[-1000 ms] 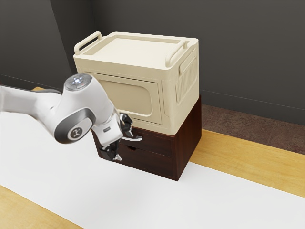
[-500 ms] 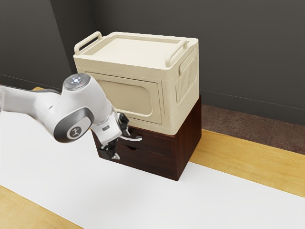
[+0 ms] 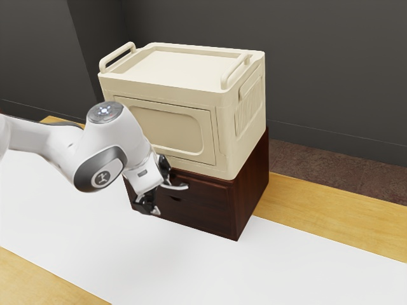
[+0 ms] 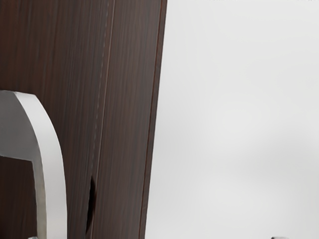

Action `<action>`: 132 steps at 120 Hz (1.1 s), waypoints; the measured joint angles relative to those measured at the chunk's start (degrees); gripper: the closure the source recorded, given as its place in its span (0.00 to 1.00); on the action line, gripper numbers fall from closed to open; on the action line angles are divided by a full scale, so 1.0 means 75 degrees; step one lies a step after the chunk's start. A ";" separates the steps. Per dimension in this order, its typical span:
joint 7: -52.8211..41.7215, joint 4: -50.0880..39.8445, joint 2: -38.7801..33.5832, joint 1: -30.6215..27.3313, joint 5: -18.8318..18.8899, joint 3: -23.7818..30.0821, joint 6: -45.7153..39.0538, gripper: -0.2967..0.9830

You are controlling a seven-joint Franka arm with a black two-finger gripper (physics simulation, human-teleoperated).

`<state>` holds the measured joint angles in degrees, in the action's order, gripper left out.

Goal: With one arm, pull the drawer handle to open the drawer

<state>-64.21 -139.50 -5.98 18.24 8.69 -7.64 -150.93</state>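
Slightly outward come the handle (image 3: 182,187) and, seemingly, the upper drawer (image 3: 210,194); my gripper (image 3: 166,196) stands wide, most pulling remains.

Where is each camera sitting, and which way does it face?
Exterior view: beside the arm, raised, angled down at the cream plastic box atop the dark-brown wooden drawer unit. The white jointed arm and black two-finger claw show.
Wrist view: on the hand, close up on the unit's front and the flat white surface. Grey slivers at its lower edge are probably fingertips.
Shared: unit, white surface and curved silver metal handle.
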 joint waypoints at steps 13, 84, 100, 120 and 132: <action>0.0021 0.0014 -0.0024 0.0005 -0.0017 -0.0003 0.0000 0.40; 0.0295 0.0047 -0.0232 0.0027 -0.0117 -0.0084 0.0179 0.75; 0.0422 0.0048 -0.0302 0.0035 -0.0178 -0.0084 0.0375 0.77; 0.0543 0.0029 -0.0434 0.0038 -0.0274 -0.0087 0.0669 0.78; 0.0602 -0.0023 -0.0535 0.0044 -0.0296 -0.0089 0.0831 0.78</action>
<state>-59.69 -139.67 -9.99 18.57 6.46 -8.31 -144.69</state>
